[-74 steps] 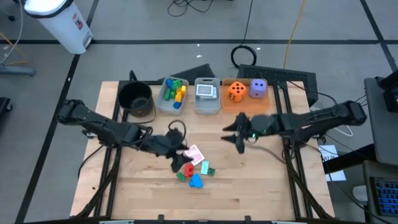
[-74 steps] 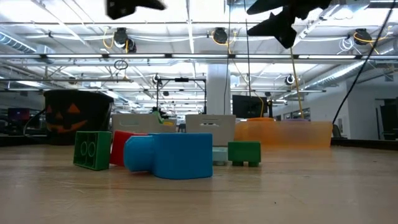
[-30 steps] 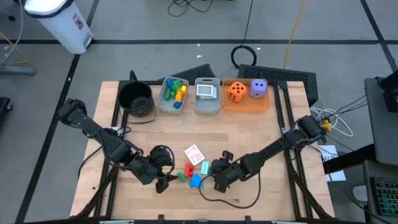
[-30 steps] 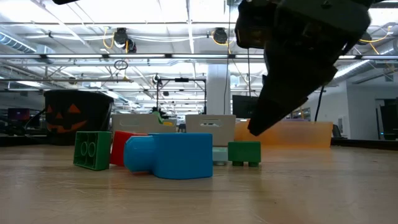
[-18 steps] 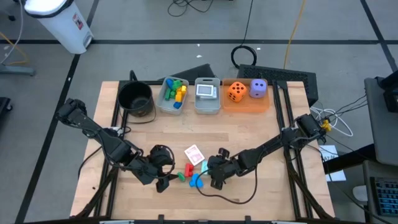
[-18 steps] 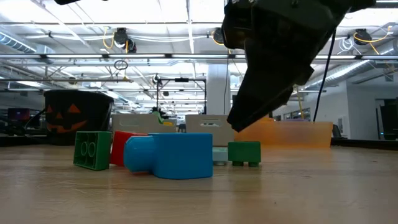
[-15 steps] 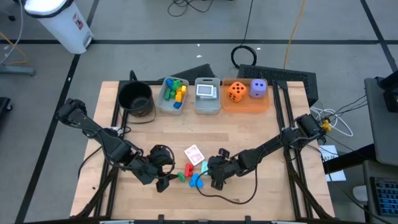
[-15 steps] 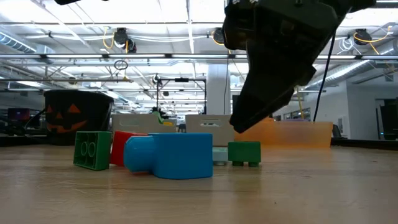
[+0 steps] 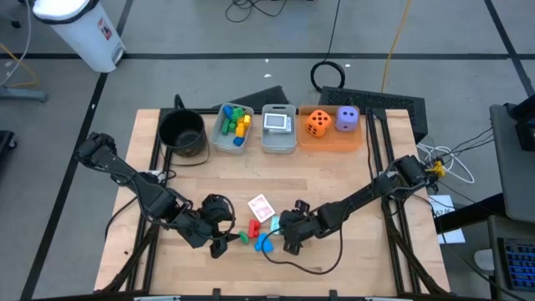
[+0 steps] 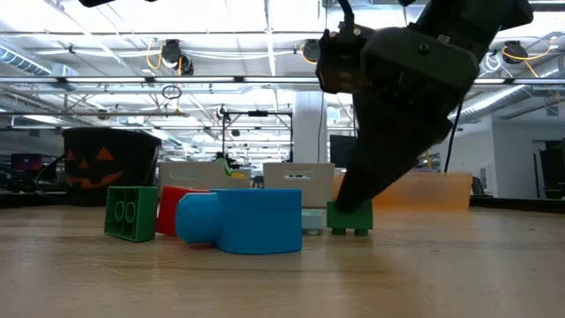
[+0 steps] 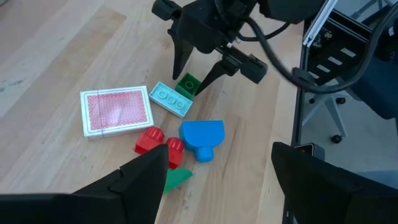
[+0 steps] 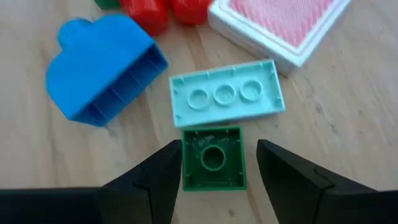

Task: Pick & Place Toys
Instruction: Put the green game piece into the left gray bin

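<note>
The right pincer (image 12: 212, 163) hangs low over the wooden desk (image 9: 334, 176), fingers spread to either side of a small green square plastic block (image 12: 212, 165), seemingly not yet pinching it. A pale mint three-stud brick (image 12: 227, 94) lies just beside the block, with a blue block (image 12: 102, 68) and a red-backed card deck (image 12: 283, 22) nearby. The left pincer (image 9: 219, 245), also spread and empty, waits near the cluster.

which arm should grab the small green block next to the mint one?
Right. The right hand is already low over the small green block, open fingers straddling it beside the mint block. The left hand sits open on the far side of the pile, nearer the red block.
</note>
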Tool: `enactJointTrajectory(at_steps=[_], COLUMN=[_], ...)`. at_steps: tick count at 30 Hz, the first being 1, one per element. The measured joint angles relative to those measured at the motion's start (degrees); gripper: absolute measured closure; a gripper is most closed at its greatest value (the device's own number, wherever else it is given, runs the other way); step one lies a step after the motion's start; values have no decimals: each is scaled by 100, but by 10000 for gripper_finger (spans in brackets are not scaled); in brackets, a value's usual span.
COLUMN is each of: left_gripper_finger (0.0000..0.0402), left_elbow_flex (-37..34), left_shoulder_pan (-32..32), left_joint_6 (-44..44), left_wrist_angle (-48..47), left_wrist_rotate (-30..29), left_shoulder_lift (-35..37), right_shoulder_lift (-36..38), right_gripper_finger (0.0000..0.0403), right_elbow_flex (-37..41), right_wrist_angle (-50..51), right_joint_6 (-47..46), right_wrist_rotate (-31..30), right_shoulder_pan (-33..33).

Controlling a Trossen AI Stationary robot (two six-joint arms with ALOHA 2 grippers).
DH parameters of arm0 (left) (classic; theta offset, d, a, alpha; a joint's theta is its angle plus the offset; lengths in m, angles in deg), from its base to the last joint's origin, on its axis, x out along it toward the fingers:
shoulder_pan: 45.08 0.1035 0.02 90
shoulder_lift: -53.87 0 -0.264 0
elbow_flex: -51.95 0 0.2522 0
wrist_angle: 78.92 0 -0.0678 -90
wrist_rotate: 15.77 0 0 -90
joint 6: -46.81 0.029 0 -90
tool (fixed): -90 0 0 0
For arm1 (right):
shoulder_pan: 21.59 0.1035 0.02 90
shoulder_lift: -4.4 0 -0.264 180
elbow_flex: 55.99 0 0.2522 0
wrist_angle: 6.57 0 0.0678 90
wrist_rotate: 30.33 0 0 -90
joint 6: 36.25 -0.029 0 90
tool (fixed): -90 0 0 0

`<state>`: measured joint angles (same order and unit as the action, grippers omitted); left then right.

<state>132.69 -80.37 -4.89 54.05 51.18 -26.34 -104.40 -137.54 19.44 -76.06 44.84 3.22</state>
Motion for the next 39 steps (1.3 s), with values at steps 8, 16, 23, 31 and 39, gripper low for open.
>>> enactJointTrajectory(at_steps=[8,16,23,31,39], left_gripper_finger=[108,108,108,108,108], left_elbow_flex=[0,2,2,2,2], left_shoulder_pan=[0,0,0,0,50], left_joint_6=[2,-9,-11,-13,13], left_wrist_angle=[1,2,4,4,2], left_wrist_rotate=[-11,-103,-105,-107,-107], left_shoulder_lift=[0,-4,-4,-4,-4], right_shoulder_lift=[0,0,0,146,1195], right_gripper_finger=[204,248,291,291,291], right_elbow_flex=[2,2,-2,3,2], right_wrist_angle=[79,175,168,264,219], right_joint_6=[0,16,0,-4,40], right_wrist_rotate=[2,11,23,349,218], right_shoulder_pan=[1,1,1,-45,-162])
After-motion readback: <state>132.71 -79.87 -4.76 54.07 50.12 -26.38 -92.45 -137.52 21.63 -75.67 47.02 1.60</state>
